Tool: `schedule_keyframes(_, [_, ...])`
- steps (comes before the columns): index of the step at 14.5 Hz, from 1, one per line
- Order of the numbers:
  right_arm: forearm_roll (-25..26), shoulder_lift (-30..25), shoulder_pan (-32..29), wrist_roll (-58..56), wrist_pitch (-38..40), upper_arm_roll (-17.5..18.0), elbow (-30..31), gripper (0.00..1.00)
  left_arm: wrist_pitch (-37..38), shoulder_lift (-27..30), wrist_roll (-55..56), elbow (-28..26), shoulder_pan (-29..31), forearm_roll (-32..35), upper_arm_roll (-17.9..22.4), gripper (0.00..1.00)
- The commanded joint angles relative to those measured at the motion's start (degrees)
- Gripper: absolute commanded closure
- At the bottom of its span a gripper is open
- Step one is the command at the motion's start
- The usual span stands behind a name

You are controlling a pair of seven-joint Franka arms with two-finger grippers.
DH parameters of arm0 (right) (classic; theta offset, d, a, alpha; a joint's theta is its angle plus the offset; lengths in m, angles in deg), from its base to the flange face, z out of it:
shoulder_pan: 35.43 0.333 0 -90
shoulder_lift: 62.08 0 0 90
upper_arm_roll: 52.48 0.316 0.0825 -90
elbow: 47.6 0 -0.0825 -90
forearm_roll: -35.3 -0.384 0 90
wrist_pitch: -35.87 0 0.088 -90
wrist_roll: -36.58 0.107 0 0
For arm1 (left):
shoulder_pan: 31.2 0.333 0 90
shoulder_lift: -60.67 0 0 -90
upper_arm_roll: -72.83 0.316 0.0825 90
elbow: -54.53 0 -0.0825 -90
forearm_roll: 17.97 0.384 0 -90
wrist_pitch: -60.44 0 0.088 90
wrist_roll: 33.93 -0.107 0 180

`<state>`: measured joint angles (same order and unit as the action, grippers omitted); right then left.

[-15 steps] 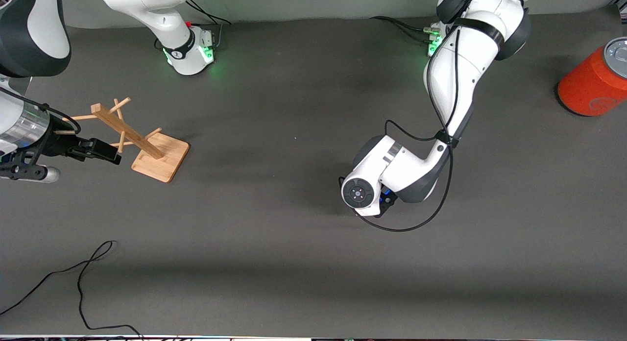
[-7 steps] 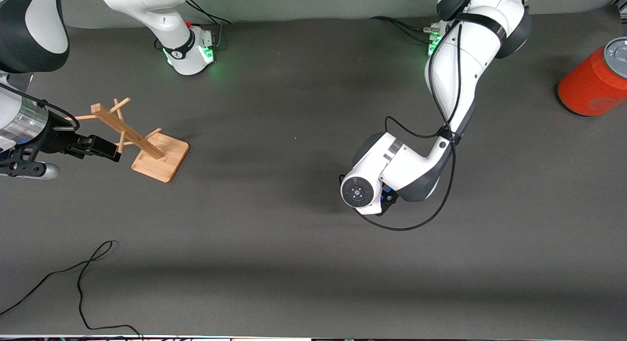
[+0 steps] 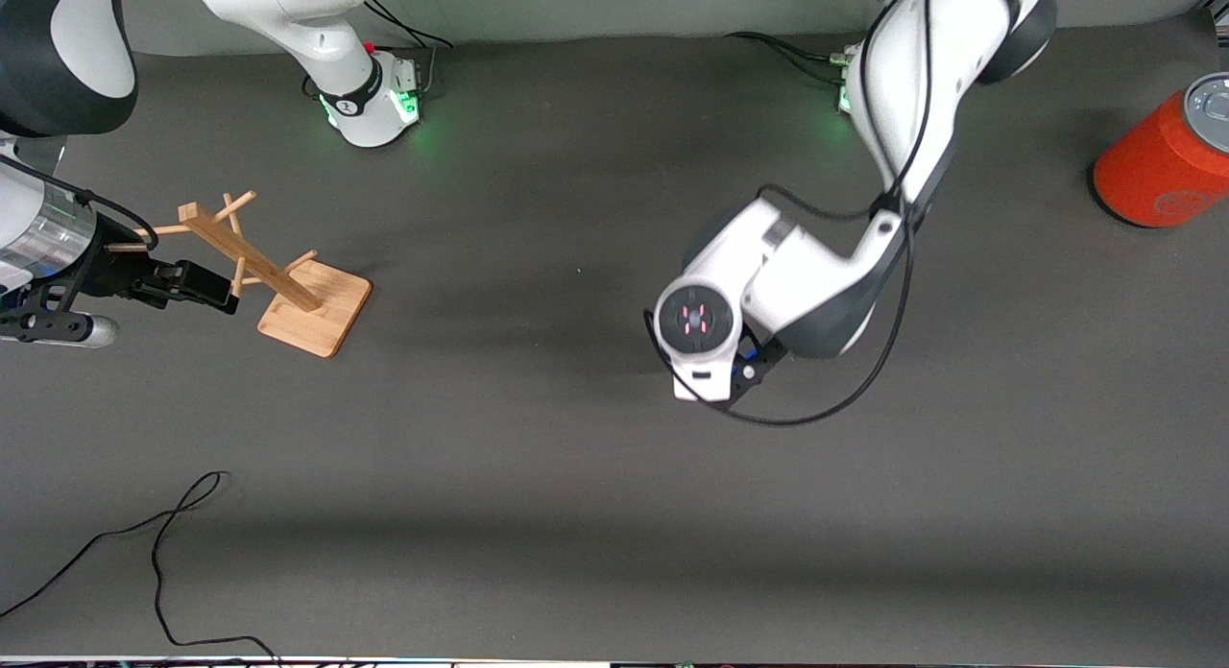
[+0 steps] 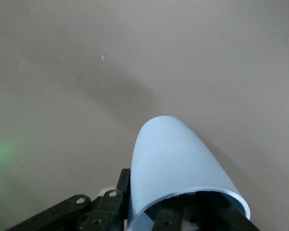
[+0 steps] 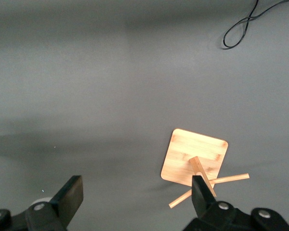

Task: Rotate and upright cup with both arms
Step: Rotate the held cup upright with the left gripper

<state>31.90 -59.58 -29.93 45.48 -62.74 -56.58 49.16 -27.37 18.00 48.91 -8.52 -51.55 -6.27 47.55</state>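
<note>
Gripping the cup (image 4: 176, 163) now in the just-closed, risen left gripper (image 4: 183, 219) over the table's middle; right gripper (image 5: 135, 197) waiting wide by the wooden rack (image 3: 278, 279).

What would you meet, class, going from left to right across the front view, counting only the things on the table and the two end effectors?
Loose black cable → right end effector → wooden peg stand → left end effector → red-orange can.
</note>
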Motion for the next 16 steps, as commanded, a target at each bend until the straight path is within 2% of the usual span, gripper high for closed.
schedule_keyframes(1, [-0.03,-1.09,0.39,0.60,0.35,-0.20,0.36,0.00,-5.41,13.27,-6.08,-12.67,2.05,-3.34,0.23,1.00])
schedule_keyframes(4, [-0.03,-0.39,0.39,0.60,-0.88,-0.29,0.53,0.00,-18.67,26.99,-10.84,-30.59,4.43,-7.04,0.32,1.00])
schedule_keyframes(6, [1.01,-0.47,0.48,0.33,-0.80,-0.29,0.71,0.00,-27.20,32.28,-13.47,-40.71,4.44,-9.05,0.32,1.00])
schedule_keyframes(7, [2.50,-0.56,0.48,0.25,-0.53,-0.12,0.71,0.00,-30.63,33.00,-15.23,-44.24,4.35,-10.20,0.32,1.00])
schedule_keyframes(10, [2.78,-0.30,1.26,0.33,-0.97,-0.12,0.71,0.00,-37.85,29.95,-21.11,-49.62,3.82,-15.55,0.40,1.00])
schedule_keyframes(12, [2.87,-0.21,1.88,0.59,-0.97,-0.29,0.80,0.00,-39.01,25.82,-23.85,-49.37,3.91,-18.11,0.40,1.00])
schedule_keyframes(16, [2.87,-1.18,1.97,0.51,-0.79,-0.55,2.81,0.00,-49.89,17.21,-24.48,-49.20,3.21,-17.60,0.49,1.00])
